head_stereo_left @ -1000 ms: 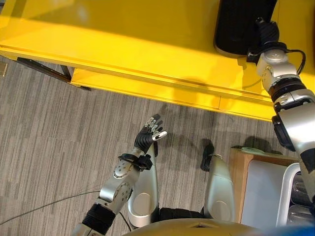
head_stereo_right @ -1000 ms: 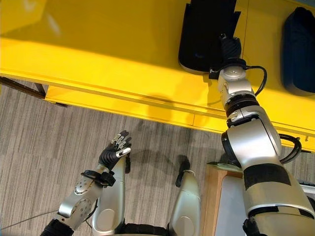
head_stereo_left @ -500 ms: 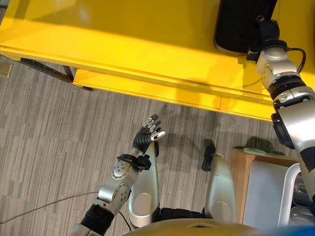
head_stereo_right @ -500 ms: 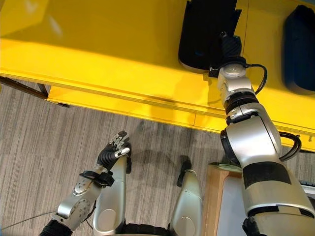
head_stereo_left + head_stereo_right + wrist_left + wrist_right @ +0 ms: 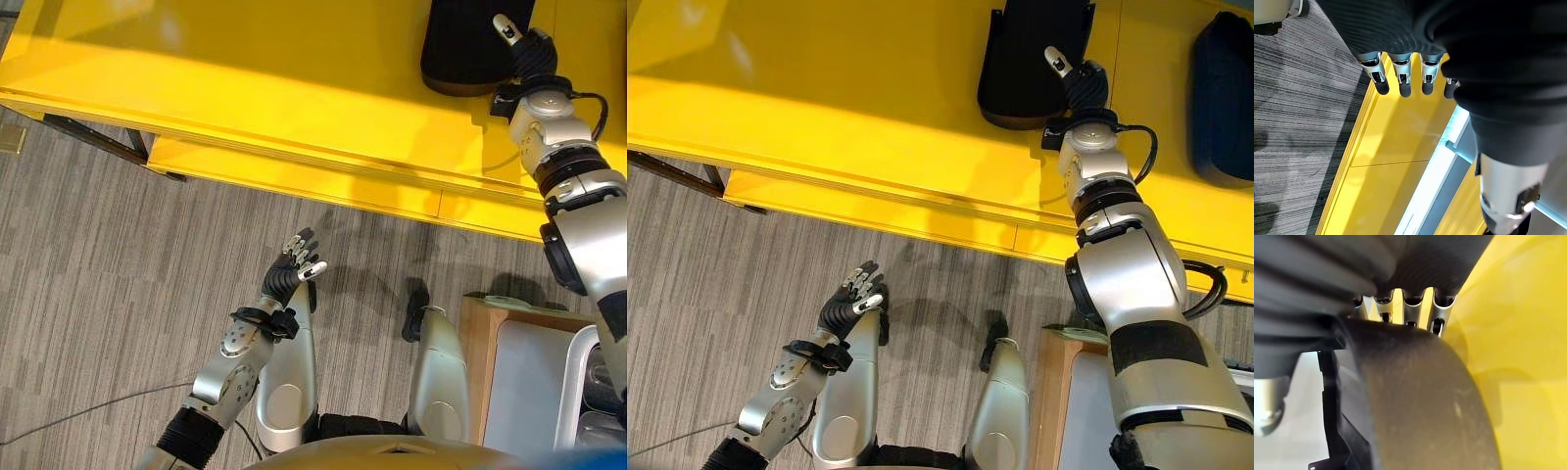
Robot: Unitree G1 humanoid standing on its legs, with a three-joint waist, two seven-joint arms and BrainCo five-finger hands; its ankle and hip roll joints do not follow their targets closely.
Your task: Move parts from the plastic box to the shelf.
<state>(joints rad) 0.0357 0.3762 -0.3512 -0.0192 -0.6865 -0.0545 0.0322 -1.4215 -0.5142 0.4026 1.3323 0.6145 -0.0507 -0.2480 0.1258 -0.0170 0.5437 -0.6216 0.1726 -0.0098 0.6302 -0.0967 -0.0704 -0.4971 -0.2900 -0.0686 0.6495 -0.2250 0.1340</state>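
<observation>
Spanning the top of both eye views, yellow shelf [image 5: 245, 88] is the biggest thing, with a lower yellow ledge along its front edge over grey striped floor [image 5: 98, 294]. Two black parts lie on the shelf surface: one black part [image 5: 1029, 59] near the middle, second black part [image 5: 1223, 93] further to the right, well apart from the first. Right arm reaches up over the shelf; right hand [image 5: 1080, 83] sits at the near right edge of the first black part, its silver pale-tipped thumb sticking up against it. Right wrist view has that part's curved black body [image 5: 1415, 401] close in front of the fingers [image 5: 1437, 316]; fingers look fairly straight along its rim, touching rather than curled round it. Lower right corner of left eye view: wooden stand [image 5: 480, 333] with a pale plastic box [image 5: 578, 392] beside it, rim only, some dark rounded parts inside at the edge, can't tell what kind. Left hand [image 5: 296, 269] low over the floor, fingers [image 5: 1381, 83] relaxed and open, holding nothing.
</observation>
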